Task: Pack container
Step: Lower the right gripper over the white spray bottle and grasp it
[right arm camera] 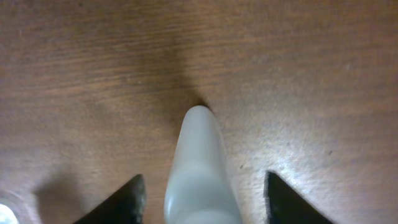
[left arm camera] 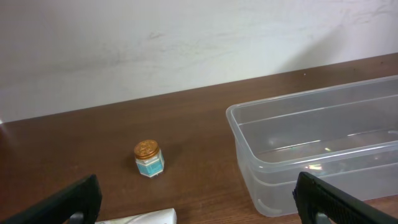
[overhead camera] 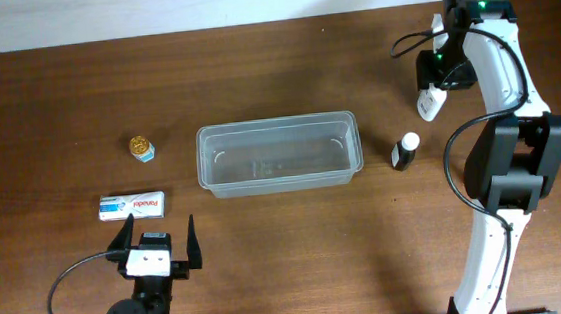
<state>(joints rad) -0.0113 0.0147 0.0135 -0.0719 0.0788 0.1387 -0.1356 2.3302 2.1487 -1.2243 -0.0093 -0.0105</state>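
The container is a clear rectangular plastic tub in the middle of the table, with nothing in it; it also shows in the left wrist view. My right gripper is at the far right, open, with its fingers on either side of a white bottle that stands on the table; gaps show on both sides. My left gripper is open and empty near the front edge.
A small jar with a gold lid stands left of the tub. A white box lies in front of it. A small dark bottle with a white cap stands right of the tub.
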